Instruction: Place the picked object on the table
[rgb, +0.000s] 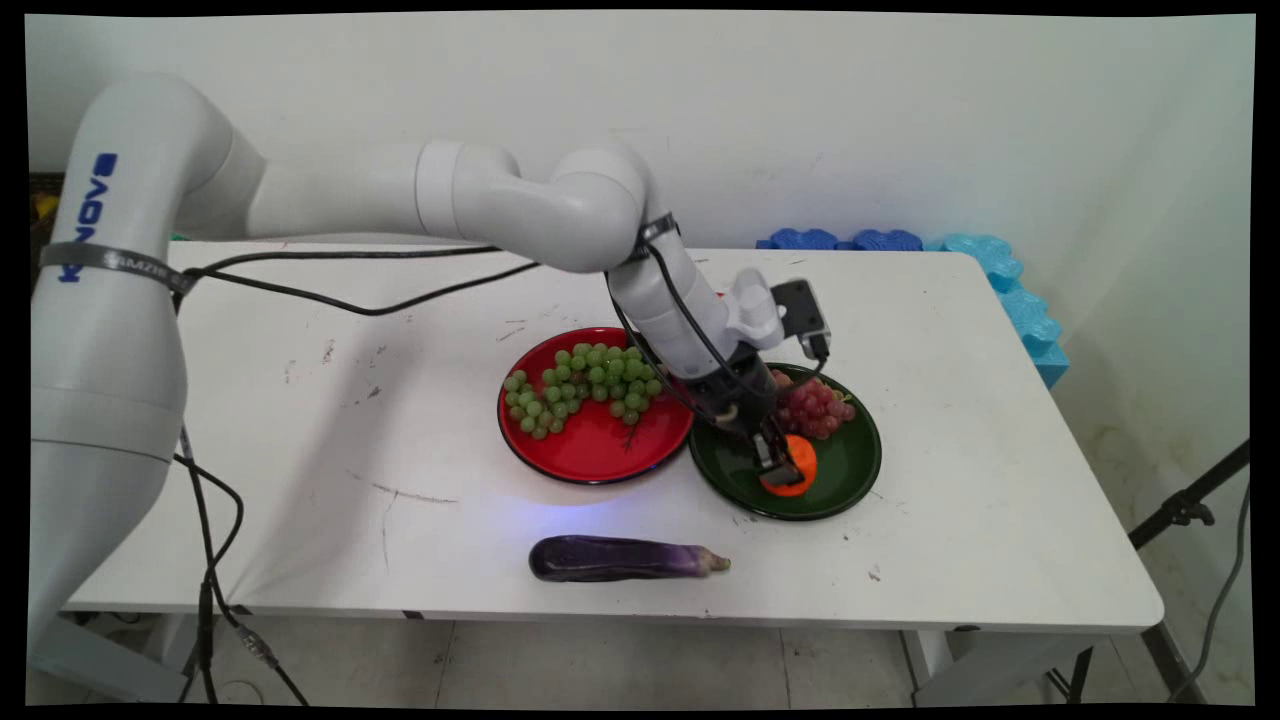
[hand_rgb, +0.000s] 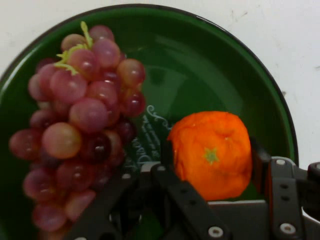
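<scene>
My gripper (rgb: 783, 466) reaches down into a dark green plate (rgb: 850, 470) right of the table's middle. Its two fingers press against both sides of an orange mandarin (rgb: 802, 470) at the plate's near side, so it is shut on the fruit. In the hand view the mandarin (hand_rgb: 212, 150) sits between the fingers of the gripper (hand_rgb: 214, 157), its small green stem scar facing the camera. Whether it rests on the green plate (hand_rgb: 200, 60) or hangs just above it I cannot tell. A bunch of red grapes (rgb: 818, 405) (hand_rgb: 80, 125) lies in the same plate, close beside the mandarin.
A red plate (rgb: 590, 455) with green grapes (rgb: 580, 385) touches the green plate's left side. A purple eggplant (rgb: 625, 558) lies near the table's front edge. Blue foam pieces (rgb: 1000, 280) line the back right corner. Black cables hang along the arm.
</scene>
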